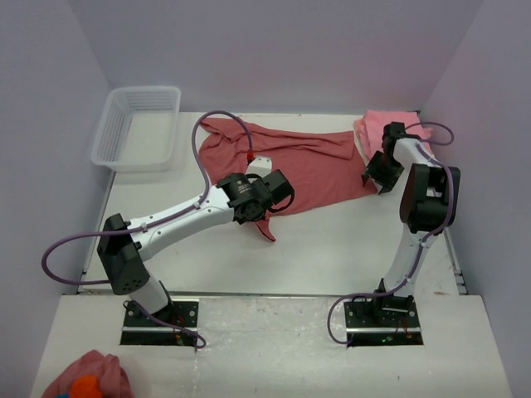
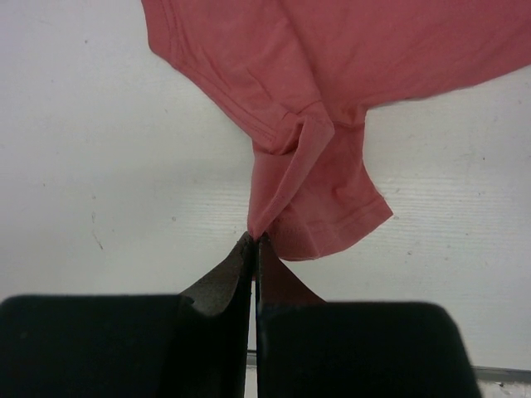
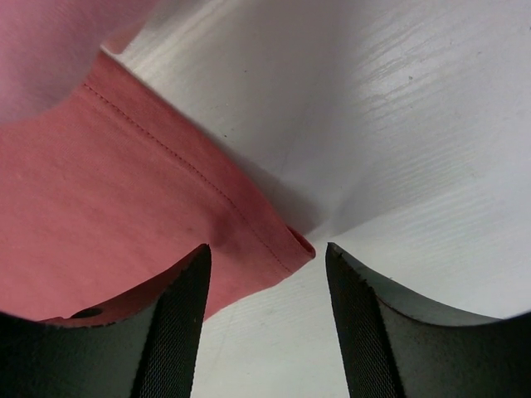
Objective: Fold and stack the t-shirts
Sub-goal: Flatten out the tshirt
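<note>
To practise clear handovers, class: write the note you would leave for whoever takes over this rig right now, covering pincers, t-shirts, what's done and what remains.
Left pincer: shut on a sleeve of the red t-shirt.
Right pincer: open, at that shirt's hem corner.
Red t-shirt lies spread out mid-table; pink t-shirt pile sits far right.
Done: the pink pile looks folded.
Left: fold the red one, stack it.

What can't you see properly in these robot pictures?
- Top view: the left gripper hides its own pinch on the spread rose-red cotton t-shirt.
- Top view: the right arm covers part of the folded pink shirt pile, so no counting.
- Top view: the bottom edge cuts off the pink cloth lump with an orange patch.
- Right wrist view: pale pink cloth, top left, blurred.
</note>
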`<state>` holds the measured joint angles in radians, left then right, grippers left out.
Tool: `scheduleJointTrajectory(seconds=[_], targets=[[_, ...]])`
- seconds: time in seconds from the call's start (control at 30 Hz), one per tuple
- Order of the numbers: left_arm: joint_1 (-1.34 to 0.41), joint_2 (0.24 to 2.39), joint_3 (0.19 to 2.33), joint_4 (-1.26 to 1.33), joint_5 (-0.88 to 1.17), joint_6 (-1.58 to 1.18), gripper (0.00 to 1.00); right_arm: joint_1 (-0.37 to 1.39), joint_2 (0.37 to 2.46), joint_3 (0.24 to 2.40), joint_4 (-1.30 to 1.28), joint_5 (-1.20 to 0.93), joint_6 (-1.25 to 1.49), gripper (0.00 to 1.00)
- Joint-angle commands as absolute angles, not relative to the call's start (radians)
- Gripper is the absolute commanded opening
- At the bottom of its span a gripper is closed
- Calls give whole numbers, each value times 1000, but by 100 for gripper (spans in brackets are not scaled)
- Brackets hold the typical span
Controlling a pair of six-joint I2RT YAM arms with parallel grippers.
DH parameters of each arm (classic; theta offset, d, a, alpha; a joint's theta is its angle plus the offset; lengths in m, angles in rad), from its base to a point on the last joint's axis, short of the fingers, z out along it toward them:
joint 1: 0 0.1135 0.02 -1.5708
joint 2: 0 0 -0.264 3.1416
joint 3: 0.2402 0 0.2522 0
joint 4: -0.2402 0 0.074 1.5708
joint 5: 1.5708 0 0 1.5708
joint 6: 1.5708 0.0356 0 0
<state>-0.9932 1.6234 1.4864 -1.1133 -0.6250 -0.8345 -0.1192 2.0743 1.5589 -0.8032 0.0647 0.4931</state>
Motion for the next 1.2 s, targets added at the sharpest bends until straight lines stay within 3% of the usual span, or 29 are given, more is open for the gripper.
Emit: scheduleJointTrajectory(seconds=[0.0,0.07,0.13,0.4,0.5,0.57,0.93,1.17], targets=[[-983,1591,1522,-1086,-618,-805,0,-124,2051,1551,-827,77,511,59],[-979,1588,1525,-1088,-620,-799,0,-124,2056,1562,-833,78,517,54],[-971,1574,1525,-1086,-620,-793,0,-124,2065,1575,-839,71,523,44],[-943,1552,1514,-1080,-609,-773,0,-112,2075,1589,-847,64,540,29],[-942,1552,1508,-1071,-601,-767,0,-107,2066,1575,-830,71,548,8],[-942,1548,1496,-1066,-601,-770,0,-103,2063,1569,-825,74,545,1],[-911,1548,1518,-1086,-702,-790,0,-54,1919,1529,-736,97,485,0],[-908,1551,1888,-1174,-926,-717,0,31,1714,1732,-831,124,436,0]])
